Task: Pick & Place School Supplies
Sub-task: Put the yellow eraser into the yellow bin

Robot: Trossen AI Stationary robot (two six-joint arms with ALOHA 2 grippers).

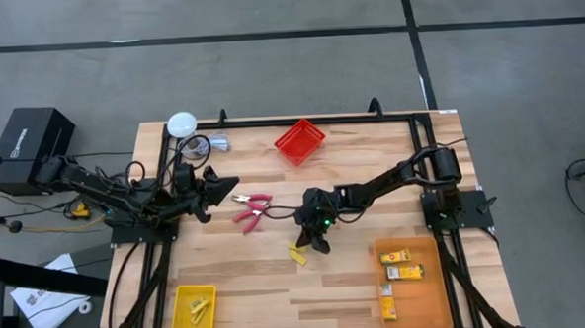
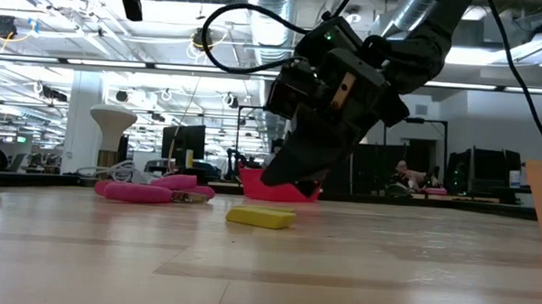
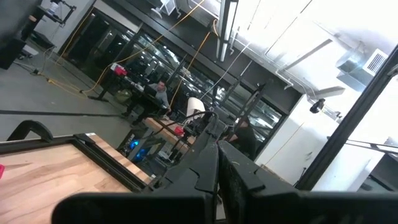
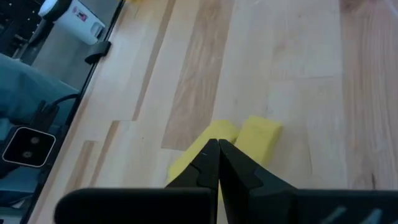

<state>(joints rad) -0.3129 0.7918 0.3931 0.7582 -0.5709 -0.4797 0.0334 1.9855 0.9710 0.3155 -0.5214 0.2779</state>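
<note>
Hanging just above the table's middle, the right claw [image 1: 319, 244] has its fingers pressed together with nothing between them. Just beside its tip, toward the front-left as seen from overhead, lie the yellow pieces [image 1: 296, 253], two small blocks side by side on the bare wood. In the right wrist view they [image 4: 239, 142] sit directly ahead of the closed fingertips, long axes slanted across the finger line. From table height one block [image 2: 261, 217] lies flat, and the claw [image 2: 284, 174] appears clear of it, tip pointing down behind it.

The right arm is plainly the nearer one. The left claw [image 1: 229, 184] is parked at the left side, fingers shut on nothing, well apart from the blocks. The pliers [image 1: 250, 207] lie between the two arms.

I'd judge the fingers must spread first, then advance a little and turn to straddle a block across its short side. The yellow bin [image 1: 193, 313], already holding similar pieces, looks the likely target.
</note>
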